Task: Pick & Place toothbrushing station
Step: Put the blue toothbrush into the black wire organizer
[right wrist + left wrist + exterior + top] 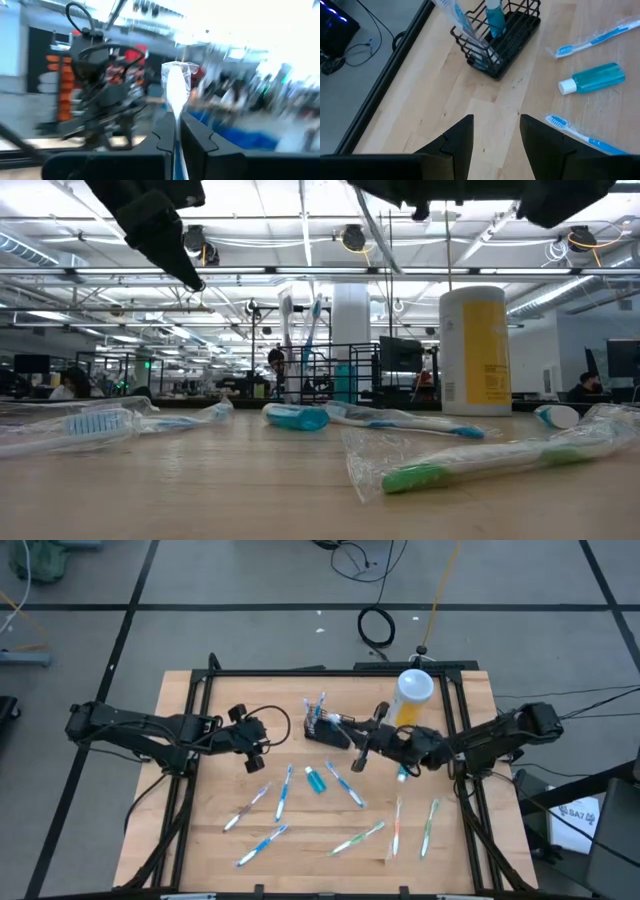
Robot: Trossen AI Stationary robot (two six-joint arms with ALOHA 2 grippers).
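The toothbrushing station (325, 726), a black wire caddy, stands on the far middle of the wooden table with toothbrushes upright in it; it also shows in the left wrist view (502, 37) and the low view (335, 373). My right gripper (358, 754) hovers just right of it, raised, shut on a wrapped toothbrush (176, 85). My left gripper (252, 755) hangs open to the caddy's left, above bare table (496, 135). My right gripper (176, 125) pinches the wrapped toothbrush between its two fingers. The blue handle (176, 152) runs back between the fingers, and the white head in its clear wrapper sticks out past the fingertips. The toothbrush is lifted clear of the table.
A tall yellow bottle with a white lid (413, 695) stands right of the caddy. Several wrapped toothbrushes (280, 790) (358, 837) (428, 828) and a small teal bottle (316, 780) lie on the near half. Black frame rails (195, 740) border the table.
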